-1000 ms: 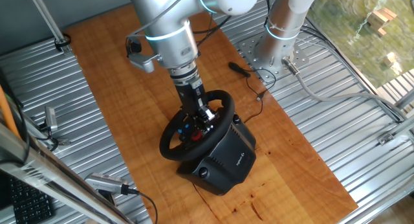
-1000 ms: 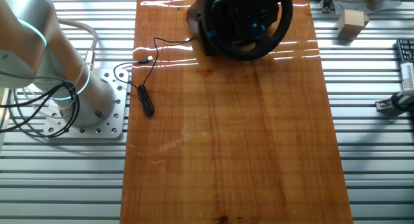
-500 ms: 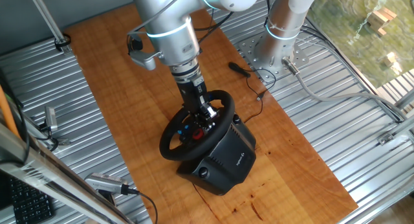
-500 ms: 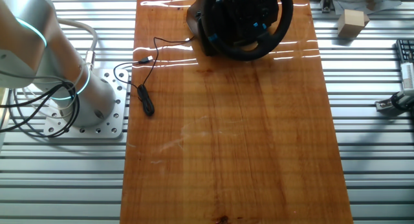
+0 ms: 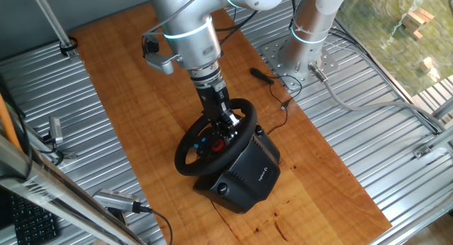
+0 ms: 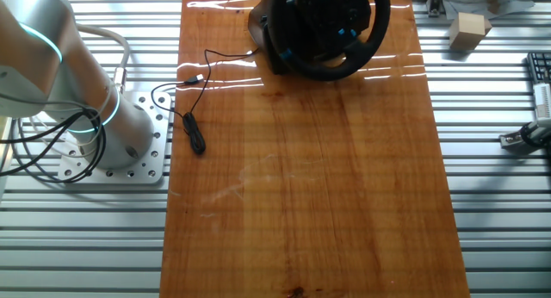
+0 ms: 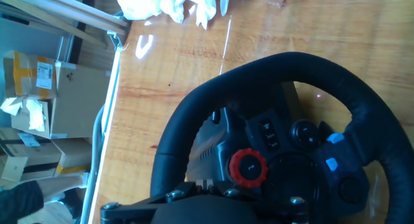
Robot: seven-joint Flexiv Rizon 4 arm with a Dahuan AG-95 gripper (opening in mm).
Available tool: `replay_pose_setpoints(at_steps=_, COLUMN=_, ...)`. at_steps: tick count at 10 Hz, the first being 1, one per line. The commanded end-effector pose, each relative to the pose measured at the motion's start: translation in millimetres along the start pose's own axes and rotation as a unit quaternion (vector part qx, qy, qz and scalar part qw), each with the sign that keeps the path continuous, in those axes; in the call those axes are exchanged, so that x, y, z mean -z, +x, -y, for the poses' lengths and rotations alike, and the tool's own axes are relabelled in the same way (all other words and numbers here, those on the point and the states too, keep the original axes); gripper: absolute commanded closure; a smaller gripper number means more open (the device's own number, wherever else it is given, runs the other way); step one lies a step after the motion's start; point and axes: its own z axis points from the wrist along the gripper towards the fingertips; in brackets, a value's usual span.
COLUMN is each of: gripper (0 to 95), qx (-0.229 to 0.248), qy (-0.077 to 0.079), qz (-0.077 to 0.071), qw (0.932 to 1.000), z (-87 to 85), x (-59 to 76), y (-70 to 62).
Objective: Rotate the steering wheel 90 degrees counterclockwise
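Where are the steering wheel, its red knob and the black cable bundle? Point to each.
steering wheel (image 5: 185, 150), one fixed view, on its left rim.
red knob (image 7: 249, 166), hand view, on its centre.
black cable bundle, the other fixed view, on its body.

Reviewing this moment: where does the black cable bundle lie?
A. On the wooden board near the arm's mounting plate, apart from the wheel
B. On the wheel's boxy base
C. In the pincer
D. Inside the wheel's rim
A: the black cable bundle lies on the wooden board beside the arm's metal mounting plate, well clear of the black round steering wheel.
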Motion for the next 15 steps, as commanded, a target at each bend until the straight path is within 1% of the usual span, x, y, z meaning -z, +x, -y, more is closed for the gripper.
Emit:
replay_pose_setpoints(at_steps=1, gripper=95.0, qx=0.001, qy=-0.001, qz=-0.001, qw=1.0000, z=-0.3, x=1.4, y=2.2)
replay_pose_setpoints(at_steps=3, gripper=95.0, qx=0.003, qy=-0.002, qz=-0.002, qw=1.0000, z=-0.6, x=4.0, y=7.8)
replay_pose_setpoints(at_steps=7, gripper=95.0, qx=0.005, qy=-0.002, qz=-0.005, qw=1.0000, z=-0.4, x=5.5, y=14.1)
replay_pose_setpoints(at_steps=11, gripper=95.0, qx=0.003, qy=-0.001, qz=-0.015, qw=0.9999, z=1.1, x=5.7, y=21.5)
replay_pose_setpoints(at_steps=15, gripper=95.0, qx=0.003, qy=0.002, qz=-0.021, qw=0.9998, z=2.4, x=5.9, y=27.5)
